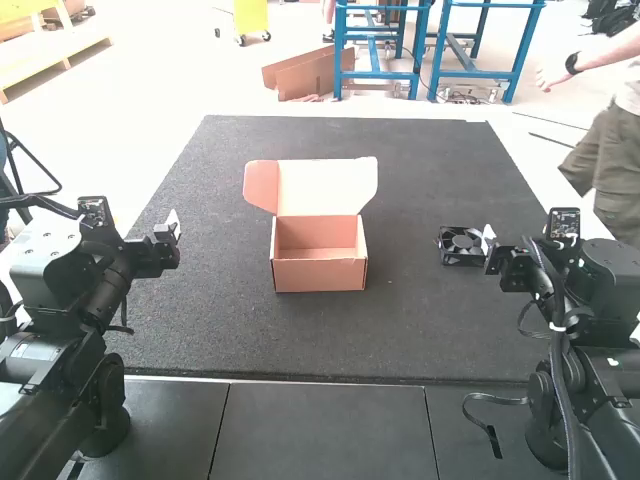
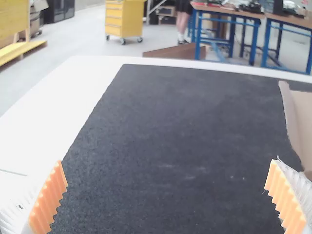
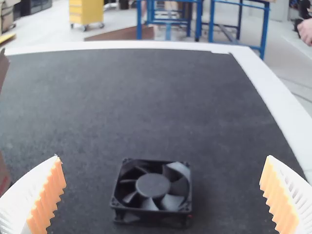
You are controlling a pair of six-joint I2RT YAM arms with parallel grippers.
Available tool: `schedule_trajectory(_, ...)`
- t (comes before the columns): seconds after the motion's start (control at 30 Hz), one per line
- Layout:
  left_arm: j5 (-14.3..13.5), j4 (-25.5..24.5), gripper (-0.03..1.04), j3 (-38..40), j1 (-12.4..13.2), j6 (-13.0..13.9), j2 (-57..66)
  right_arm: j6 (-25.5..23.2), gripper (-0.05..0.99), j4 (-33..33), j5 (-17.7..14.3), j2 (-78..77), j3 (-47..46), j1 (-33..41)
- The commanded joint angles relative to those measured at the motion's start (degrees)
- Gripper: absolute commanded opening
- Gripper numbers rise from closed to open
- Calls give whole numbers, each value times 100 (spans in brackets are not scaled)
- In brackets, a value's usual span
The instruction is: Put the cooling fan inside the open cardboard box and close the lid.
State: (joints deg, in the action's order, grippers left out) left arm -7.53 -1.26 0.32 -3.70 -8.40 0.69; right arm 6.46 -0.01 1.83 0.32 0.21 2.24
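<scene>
A small black square cooling fan (image 1: 461, 245) lies flat on the black mat, right of the cardboard box (image 1: 319, 253). The box stands in the middle of the mat with its lid flap (image 1: 312, 186) raised at the back and its inside bare. My right gripper (image 1: 490, 243) hovers just right of the fan, open; the fan (image 3: 153, 190) lies between and just ahead of its white ribbed fingers (image 3: 41, 197). My left gripper (image 1: 170, 225) hangs open over the mat's left edge, well left of the box; a box flap edge (image 2: 298, 124) shows beside its orange pads (image 2: 48, 201).
The black mat (image 1: 400, 160) covers most of the white table. A person stands beyond the table's far right corner, touching nothing on it. Open mat lies on all sides of the box.
</scene>
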Motion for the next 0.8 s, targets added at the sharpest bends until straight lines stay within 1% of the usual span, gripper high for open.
schedule_trajectory(0.0,-29,47,96,-40,36,5,-69,-13,91,-8,-112,-49,-21,4)
schedule_trajectory(0.03,-29,82,96,-40,1,-3,-69,-13,91,-8,-112,-49,-21,4)
schedule_trajectory(0.5,-29,82,97,-40,1,-30,-69,-13,91,-8,-112,-49,-21,4)
schedule_trajectory(0.6,-29,117,97,-40,10,-21,-69,-75,91,45,-112,-49,-21,4)
schedule_trajectory(0.67,-29,214,97,-40,1,-12,-69,-127,92,142,-139,-49,-21,4)
schedule_trajectory(0.77,-12,591,97,-40,19,-12,-78,-145,91,397,-279,-49,-21,-4)
